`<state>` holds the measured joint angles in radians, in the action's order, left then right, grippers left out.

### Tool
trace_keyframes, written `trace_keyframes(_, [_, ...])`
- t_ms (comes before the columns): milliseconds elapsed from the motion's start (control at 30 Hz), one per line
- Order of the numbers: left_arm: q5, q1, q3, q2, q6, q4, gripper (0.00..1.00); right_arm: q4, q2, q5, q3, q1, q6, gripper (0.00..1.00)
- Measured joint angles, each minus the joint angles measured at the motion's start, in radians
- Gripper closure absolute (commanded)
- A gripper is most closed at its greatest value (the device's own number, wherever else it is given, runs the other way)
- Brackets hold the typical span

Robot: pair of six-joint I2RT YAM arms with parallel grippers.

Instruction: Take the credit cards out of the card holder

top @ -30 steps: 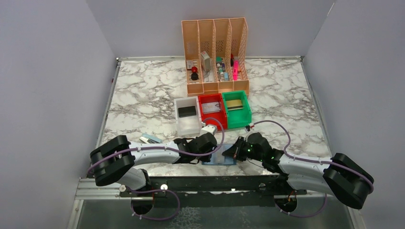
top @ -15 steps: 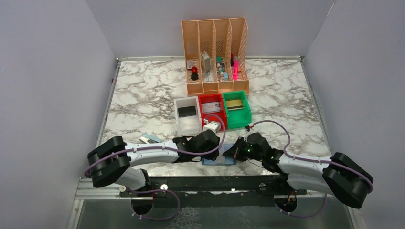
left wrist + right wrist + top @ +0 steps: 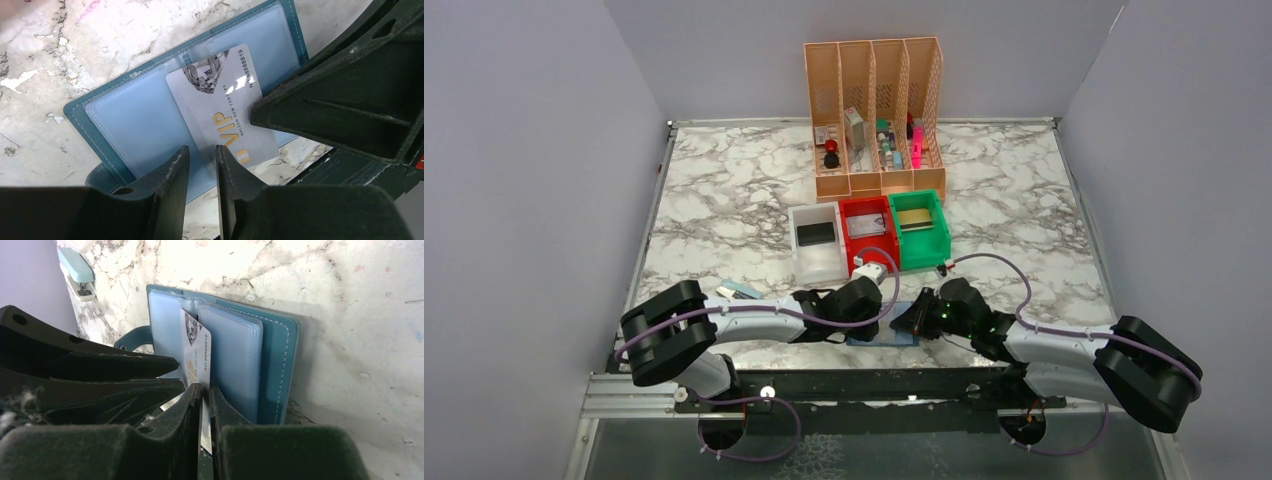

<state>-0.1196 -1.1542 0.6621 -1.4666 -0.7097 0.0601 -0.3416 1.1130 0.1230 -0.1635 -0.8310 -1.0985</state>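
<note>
The teal-blue card holder (image 3: pixel 886 337) lies open at the table's near edge, its light blue clear pockets up (image 3: pixel 140 125). A silvery-grey "VIP" credit card (image 3: pixel 225 105) sticks halfway out of a pocket. My right gripper (image 3: pixel 205 389) is shut on this card's free edge (image 3: pixel 196 352). My left gripper (image 3: pixel 202 150) hovers over the holder's left half, closed to a narrow gap with nothing in it. Both grippers meet over the holder in the top view, the left (image 3: pixel 874 318) and the right (image 3: pixel 906 322). A gold-tan flat card (image 3: pixel 914 218) lies in the green bin.
White (image 3: pixel 816 262), red (image 3: pixel 886 250) and green (image 3: pixel 942 245) bins stand just behind the arms. A peach mesh organizer (image 3: pixel 874 110) stands further back. A pale teal stapler (image 3: pixel 739 291) lies left of the holder. The table's front edge is right beside the holder.
My left arm's wrist and elbow have shifted slightly. The right gripper, the card and the holder have hardly moved.
</note>
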Motion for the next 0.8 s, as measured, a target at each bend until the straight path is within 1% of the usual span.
trace_keyframes(267, [0.000, 0.000, -0.004, 0.000, -0.003, -0.008, 0.74, -0.044, 0.035, 0.013, 0.003, 0.000, -0.027, 0.84])
trace_keyframes(400, [0.000, 0.000, -0.004, 0.000, -0.003, -0.008, 0.74, -0.079, 0.044, 0.027, 0.010, 0.000, -0.039, 0.81])
trace_keyframes(467, [0.000, 0.000, -0.004, 0.000, -0.003, -0.008, 0.74, -0.089, 0.047, 0.031, 0.013, 0.000, -0.047, 0.82])
trace_keyframes(600, [0.000, 0.000, -0.004, 0.000, -0.003, -0.007, 0.74, -0.107, 0.053, 0.032, 0.018, 0.000, -0.056, 0.89])
trace_keyframes(667, [0.000, 0.000, -0.004, 0.000, -0.003, -0.008, 0.74, -0.108, 0.053, 0.032, 0.020, 0.000, -0.059, 0.95])
trace_keyframes(800, [0.000, 0.000, -0.004, 0.000, -0.003, -0.007, 0.74, -0.106, 0.041, 0.031, 0.021, 0.000, -0.062, 0.99])
